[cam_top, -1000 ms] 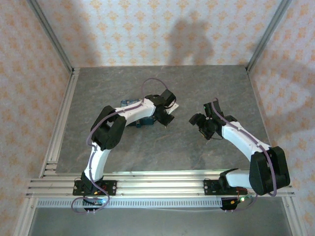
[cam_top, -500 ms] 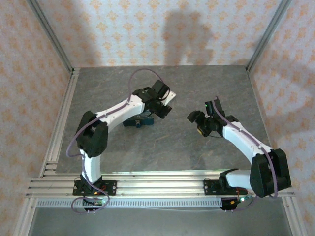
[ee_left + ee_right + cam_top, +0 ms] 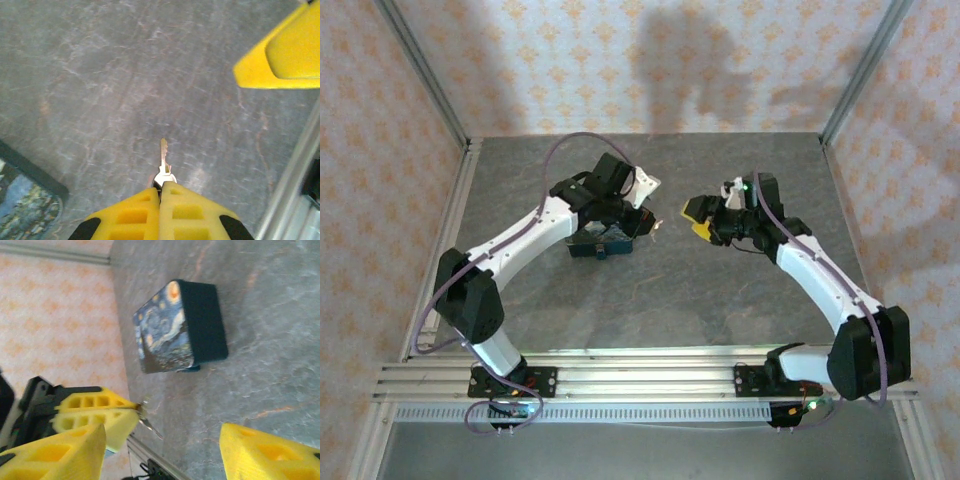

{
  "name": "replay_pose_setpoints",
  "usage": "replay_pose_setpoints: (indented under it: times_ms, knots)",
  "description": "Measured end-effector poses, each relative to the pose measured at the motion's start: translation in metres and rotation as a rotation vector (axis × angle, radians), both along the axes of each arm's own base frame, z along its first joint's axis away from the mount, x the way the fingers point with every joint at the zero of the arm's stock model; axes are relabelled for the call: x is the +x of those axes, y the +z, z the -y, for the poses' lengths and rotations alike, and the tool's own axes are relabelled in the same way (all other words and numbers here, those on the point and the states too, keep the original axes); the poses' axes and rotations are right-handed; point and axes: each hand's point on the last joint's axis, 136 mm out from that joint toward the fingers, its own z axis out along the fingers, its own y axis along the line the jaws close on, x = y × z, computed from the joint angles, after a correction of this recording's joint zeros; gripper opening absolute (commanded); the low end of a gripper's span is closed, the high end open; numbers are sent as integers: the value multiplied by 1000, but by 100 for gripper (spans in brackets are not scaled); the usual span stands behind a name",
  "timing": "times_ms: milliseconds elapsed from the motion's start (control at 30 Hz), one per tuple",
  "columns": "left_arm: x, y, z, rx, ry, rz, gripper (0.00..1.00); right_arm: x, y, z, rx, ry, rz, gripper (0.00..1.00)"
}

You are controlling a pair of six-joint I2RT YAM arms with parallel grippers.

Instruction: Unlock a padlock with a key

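Note:
My left gripper is shut on the bow of a small silver key, whose blade points away over the grey table. From above, that gripper hovers just right of the dark blue, yellow-swirled box. My right gripper faces it from the right, open and holding nothing. In the right wrist view the right gripper stands wide open, with the left fingers and the key ahead of it. A small blue bit peeks from under the box; I cannot tell whether it is the padlock.
The grey stone-patterned table is fenced by aluminium rails, one on the left and one along the near edge. Patterned walls close in the back and sides. Open table lies in front of both grippers.
The left arm has stretched out, its elbow swinging left, and carried the key a little farther back. The right gripper has risen and moved left toward the key, its yellow fingers now showing open.

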Motion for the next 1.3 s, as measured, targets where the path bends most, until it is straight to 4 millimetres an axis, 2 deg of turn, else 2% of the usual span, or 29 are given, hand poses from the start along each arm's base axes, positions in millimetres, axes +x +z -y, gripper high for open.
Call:
replay_pose_setpoints:
  times_ms: [133,500,667,1100,1300]
  knots:
    - [-9,7,6,-45,-38,-20,0,-2,10,-11,13,67,24,55]
    - [-17,10,12,-88,-69,-58,0,-15,-2,-43,24,202,-24,40]
    - [-18,11,12,-97,-71,-66,0,-16,-1,-44,29,209,-26,35]
    - [-20,18,13,-112,-77,-61,0,-17,-1,-44,31,211,-26,36]
    - [-22,22,13,-122,-82,-56,0,-16,1,-45,42,207,-34,26]
